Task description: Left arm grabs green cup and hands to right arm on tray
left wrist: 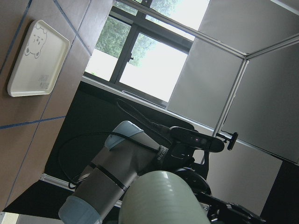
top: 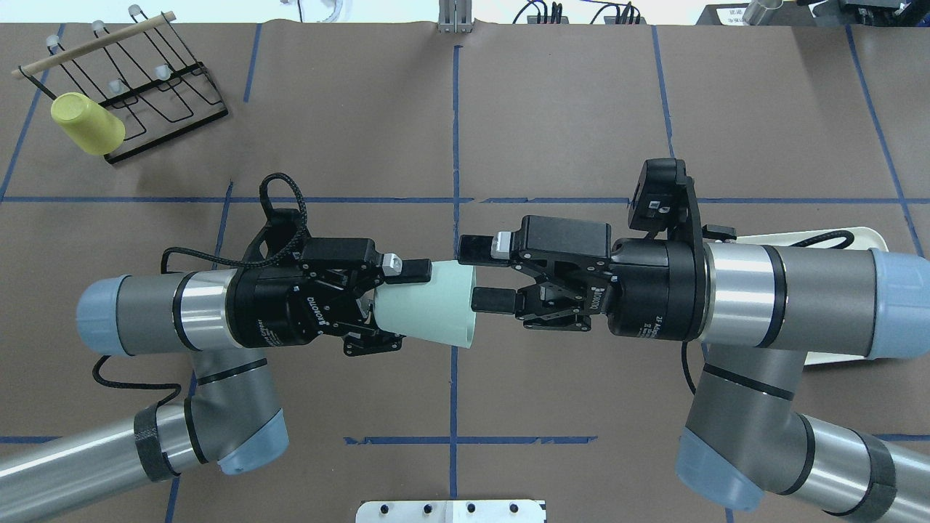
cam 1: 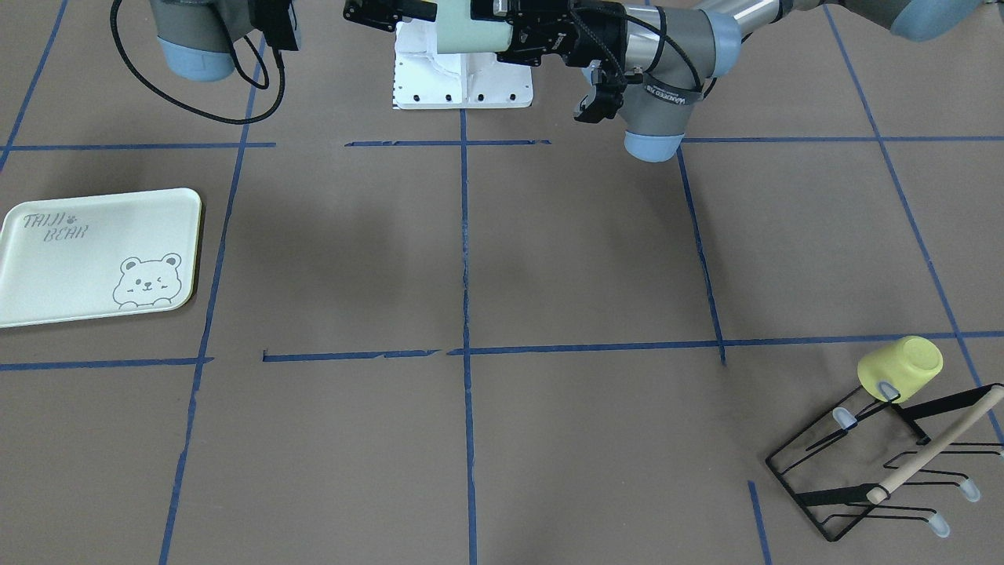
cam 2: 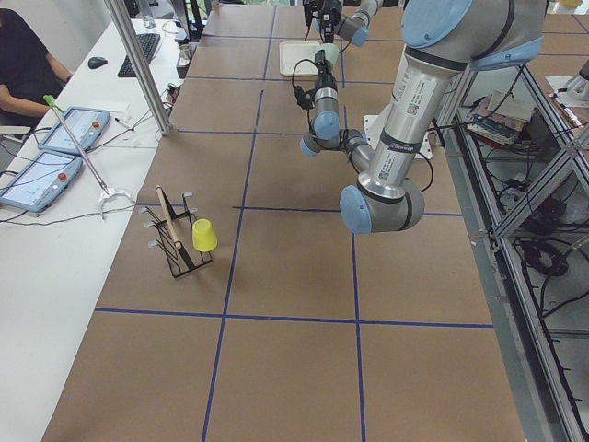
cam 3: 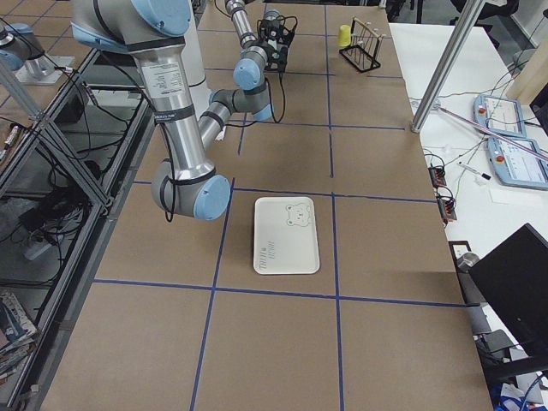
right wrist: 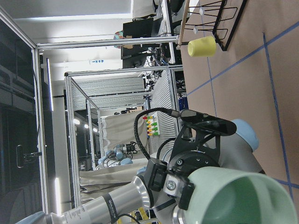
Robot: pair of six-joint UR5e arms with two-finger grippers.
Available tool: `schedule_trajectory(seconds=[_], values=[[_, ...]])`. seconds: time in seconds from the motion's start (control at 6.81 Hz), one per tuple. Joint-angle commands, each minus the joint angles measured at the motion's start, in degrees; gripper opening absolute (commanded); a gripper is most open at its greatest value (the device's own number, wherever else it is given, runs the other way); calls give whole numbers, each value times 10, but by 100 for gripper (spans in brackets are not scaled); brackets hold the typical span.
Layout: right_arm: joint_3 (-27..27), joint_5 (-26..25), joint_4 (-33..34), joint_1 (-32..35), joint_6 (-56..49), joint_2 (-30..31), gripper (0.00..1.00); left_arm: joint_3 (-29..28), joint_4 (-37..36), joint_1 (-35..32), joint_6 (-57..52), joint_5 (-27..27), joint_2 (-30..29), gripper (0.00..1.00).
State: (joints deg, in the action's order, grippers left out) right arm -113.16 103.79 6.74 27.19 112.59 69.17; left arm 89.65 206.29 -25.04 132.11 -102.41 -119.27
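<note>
My left gripper (top: 401,306) is shut on the base end of the pale mint-green cup (top: 436,305). It holds the cup on its side in the air over the table's middle, mouth toward my right gripper (top: 474,274). The right gripper is open. One finger lies just outside the cup's rim and the other sits at its mouth. The cup also shows at the top of the front view (cam 1: 471,30), in the left wrist view (left wrist: 163,198), and mouth-on in the right wrist view (right wrist: 243,196). The tray (cam 1: 94,255) lies flat under the right arm, mostly hidden in the overhead view (top: 828,236).
A yellow-green cup (top: 86,125) hangs on a black wire rack (top: 156,80) at the far left corner. A white base plate (top: 450,511) sits at the near edge. Operators' desks with tablets (cam 2: 55,152) run along the far side.
</note>
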Motion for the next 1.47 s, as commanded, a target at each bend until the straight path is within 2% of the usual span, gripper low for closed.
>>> schedule_trajectory(seconds=[0.0,0.15,0.29,0.44,0.59,0.73,0.88,1.03,1.17,1.32], values=[[2,-14,3,-12,-1,-9,94,0,-1,9,0,9,-3,6],[2,-18,2,-18,-2,-9,81,1,-4,10,0,9,-4,7],[2,-18,0,-20,-3,-8,59,3,-4,10,0,9,-4,8],[2,-18,0,-20,-3,-7,43,4,-4,10,0,9,-3,11],[2,-24,-1,-21,-2,-5,19,6,-4,10,-1,9,-3,17],[2,-37,-1,-21,-3,-2,3,7,-4,10,-1,10,-3,25],[1,-40,0,-22,-2,-2,0,7,-6,10,-1,11,-3,35],[1,-40,1,-22,-2,-2,0,8,-7,9,0,18,-3,55],[1,-41,1,-22,-2,-1,0,8,-9,10,0,26,-3,66],[0,-46,2,-21,-1,-1,0,11,-10,9,2,31,-2,100]])
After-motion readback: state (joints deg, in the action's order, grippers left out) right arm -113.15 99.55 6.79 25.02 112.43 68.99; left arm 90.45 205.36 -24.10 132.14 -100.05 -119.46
